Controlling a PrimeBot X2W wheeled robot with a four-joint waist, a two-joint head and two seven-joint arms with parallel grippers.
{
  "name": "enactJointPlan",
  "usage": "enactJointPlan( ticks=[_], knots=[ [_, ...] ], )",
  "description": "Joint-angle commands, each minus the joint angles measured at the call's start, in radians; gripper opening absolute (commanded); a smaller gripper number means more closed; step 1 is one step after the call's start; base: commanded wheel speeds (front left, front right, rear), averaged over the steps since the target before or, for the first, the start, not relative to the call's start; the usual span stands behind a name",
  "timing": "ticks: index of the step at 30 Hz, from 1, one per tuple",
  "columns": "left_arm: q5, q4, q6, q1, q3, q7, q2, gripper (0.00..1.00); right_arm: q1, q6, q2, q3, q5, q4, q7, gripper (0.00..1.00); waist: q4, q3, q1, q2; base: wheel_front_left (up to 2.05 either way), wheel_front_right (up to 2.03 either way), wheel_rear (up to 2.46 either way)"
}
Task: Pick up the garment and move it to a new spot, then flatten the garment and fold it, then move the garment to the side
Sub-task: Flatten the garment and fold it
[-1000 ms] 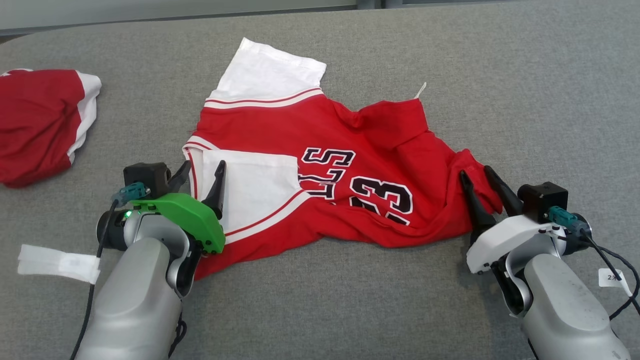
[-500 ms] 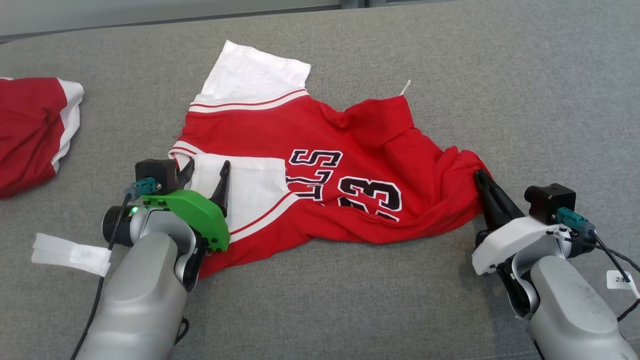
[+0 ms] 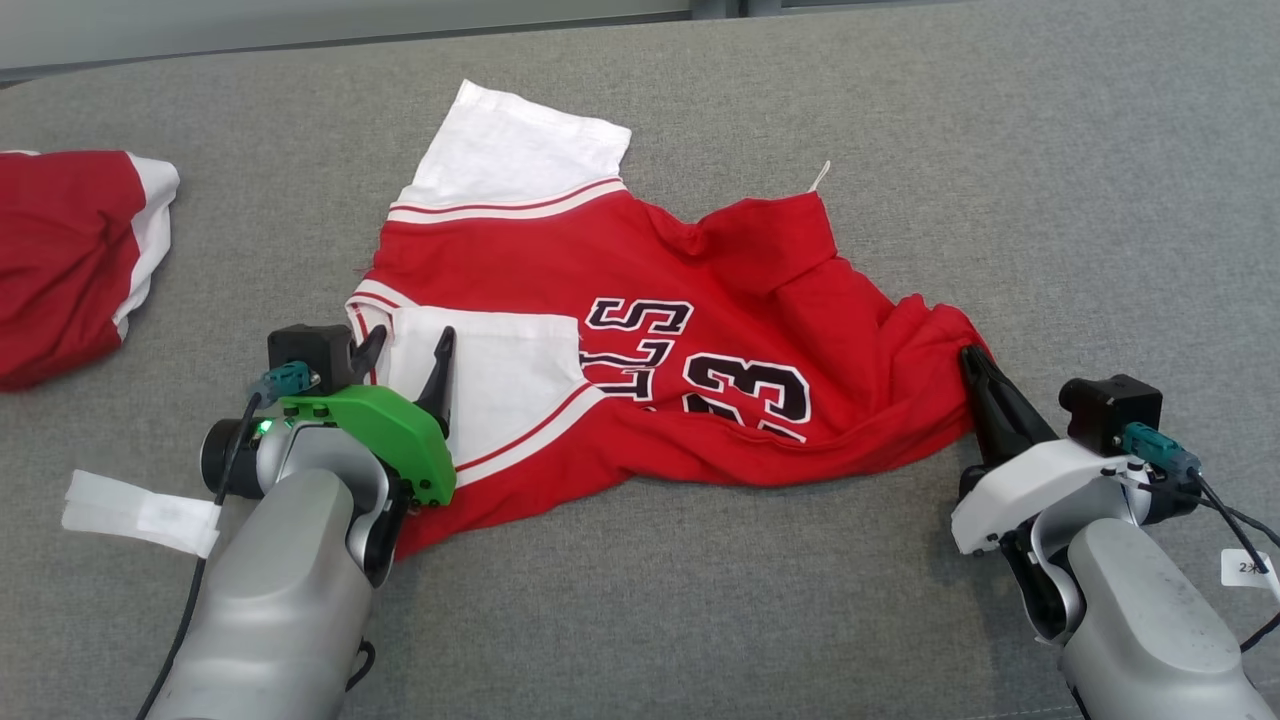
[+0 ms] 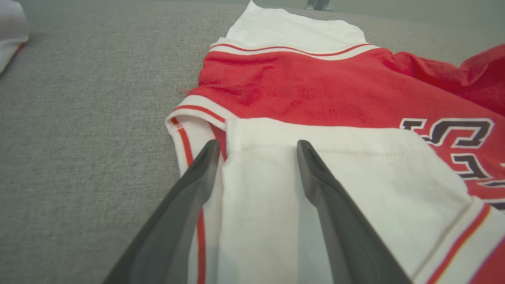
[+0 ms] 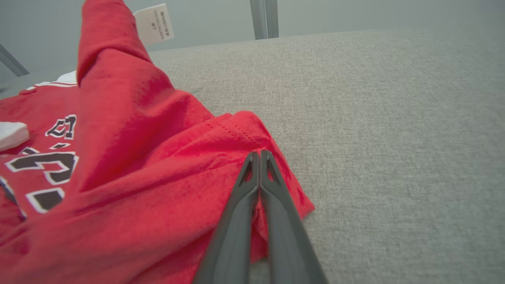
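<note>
Right end effector (image 3: 968, 352) pinches garment (image 3: 700, 280) edge.

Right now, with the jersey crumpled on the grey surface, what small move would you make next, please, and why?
Probably close the left claw on the white sleeve: its fingers stand open astride the sleeve's edge, while the right claw is shut on a red corner of the jersey. With both ends pinched, the jersey could likely be lifted evenly.
</note>
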Motion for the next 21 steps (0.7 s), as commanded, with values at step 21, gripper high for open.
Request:
enactJointPlan(
  ticks=[21],
  knots=[
    [-0.035, 0.065, -0.003, -0.064, -0.051, -0.027, 0.013, 0.89, -0.002, 0.0, 0.005, -0.018, -0.015, -0.007, -0.003, 0.0, -0.021, 0.017, 0.0, 0.0, 0.0, 0.0, 0.0]
  ],
)
